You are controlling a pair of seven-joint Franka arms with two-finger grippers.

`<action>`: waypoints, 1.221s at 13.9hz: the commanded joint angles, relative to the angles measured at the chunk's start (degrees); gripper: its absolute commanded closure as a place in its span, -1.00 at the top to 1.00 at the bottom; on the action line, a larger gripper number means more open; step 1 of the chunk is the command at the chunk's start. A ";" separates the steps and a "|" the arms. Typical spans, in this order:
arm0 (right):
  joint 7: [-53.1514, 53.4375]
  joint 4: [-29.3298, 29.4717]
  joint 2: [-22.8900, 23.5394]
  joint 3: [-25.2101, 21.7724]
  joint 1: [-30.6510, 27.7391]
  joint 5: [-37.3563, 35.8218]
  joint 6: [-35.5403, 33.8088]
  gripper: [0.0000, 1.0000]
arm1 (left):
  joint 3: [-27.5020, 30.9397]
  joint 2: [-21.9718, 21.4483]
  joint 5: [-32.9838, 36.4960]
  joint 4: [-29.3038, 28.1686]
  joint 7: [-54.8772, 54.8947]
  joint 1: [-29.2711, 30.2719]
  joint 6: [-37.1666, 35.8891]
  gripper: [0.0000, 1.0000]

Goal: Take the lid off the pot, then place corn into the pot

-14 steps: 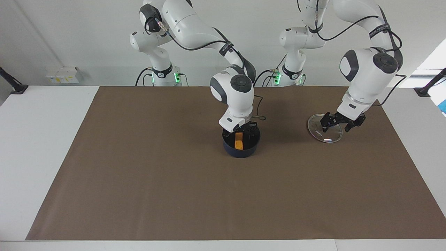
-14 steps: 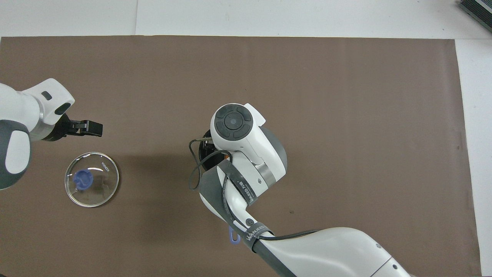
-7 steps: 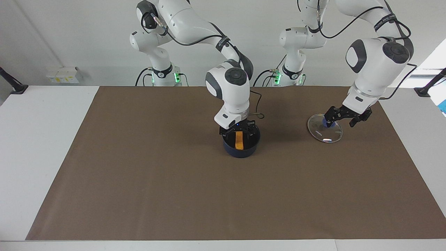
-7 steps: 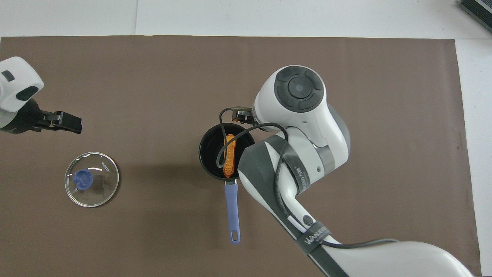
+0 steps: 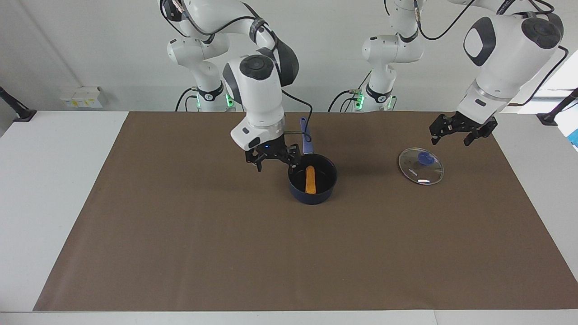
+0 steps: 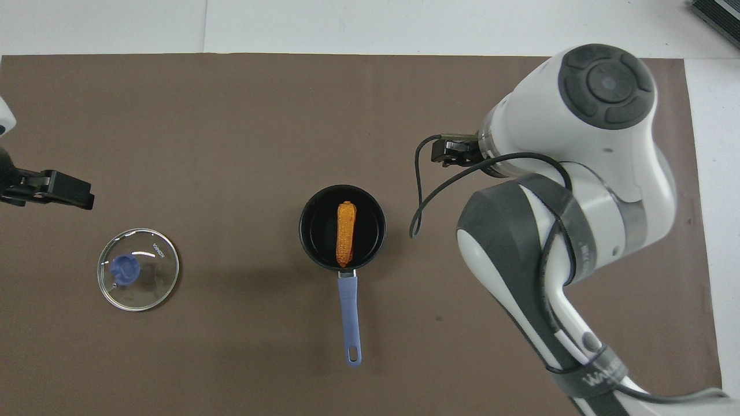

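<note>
**potwatcher:** So where are we? In the facing view the corn cob (image 5: 310, 179) is lying flat inside the saucepan (image 5: 312, 191) at the middle of the frame, and the glass lid (image 5: 421, 166) sits flat on the brown mat (image 5: 180, 248) at center right, well apart from the pan. Looks to me like both parts of the task are done.

**franka_fan:** Agreed. The right gripper (image 5: 273, 157) hangs high above the mat, well off to the side of the pan, a bit left of center, fingers spread wide and holding nothing. The left gripper (image 5: 460, 128) is up over the mat at upper right, above the lid, fingers also wide open and empty.

**potwatcher:** So the step in hand is basically backing off clean?

**franka_fan:** My read, yeah. I'd keep the right gripper up while swinging it sideways, since its fingers are well clear of the rim and a sideways move at that height won't nudge the pan. Its loose black cable (image 6: 417, 196) dangles near the pan in the overhead view, so I'd keep that from snagging the blue handle (image 6: 350, 315), which points toward the bottom of that frame.

**potwatcher:** And the left one?

**franka_fan:** Already clear of the lid. Just don't dip on the way back.
</note>
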 commanded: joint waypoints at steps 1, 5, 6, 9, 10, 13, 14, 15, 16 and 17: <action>-6.08 -1.31 -3.45 0.78 -4.29 -0.52 -2.16 1.00 | 0.25 0.04 -0.30 0.72 1.48 -0.28 -1.30 1.00; -8.90 -0.78 -7.67 0.60 -6.76 -0.43 -7.26 1.00 | 0.25 -0.05 -0.39 0.36 2.54 -0.19 -1.04 1.00; -9.52 -0.61 -8.46 0.52 -7.20 -0.26 -8.14 1.00 | 0.25 -0.05 -0.39 0.36 2.54 -0.19 -1.13 1.00; -12.58 1.32 -9.35 0.43 -8.43 -0.34 -12.18 1.00 | 0.25 -0.05 -0.48 0.36 2.54 -0.19 -1.04 1.00; -15.21 2.37 -9.43 0.34 -9.04 -0.43 -13.76 1.00 | 0.25 -0.05 -0.48 0.36 2.46 -0.19 -0.95 1.00; -21.02 2.65 -10.22 0.34 -11.24 -0.43 -17.63 1.00 | 0.25 -0.05 -0.48 0.36 2.46 -0.28 -0.95 1.00; -22.86 1.78 -11.36 0.08 -12.55 0.35 -17.99 1.00 | 0.25 -0.05 -0.48 0.36 2.45 -0.28 -0.95 1.00; -23.67 -0.32 -12.41 0.08 -13.61 1.66 -17.73 1.00 | 0.25 -0.05 -0.48 0.28 2.45 -0.28 -0.95 1.00; -23.76 -1.56 -13.29 -0.10 -14.57 3.42 -17.38 1.00 | 0.25 -0.05 -0.48 0.28 2.45 -0.28 -1.04 1.00; -23.76 -1.31 -13.21 -0.01 -15.10 3.69 -17.64 1.00 | 0.25 -0.05 -0.48 0.19 2.45 -0.28 -0.95 1.00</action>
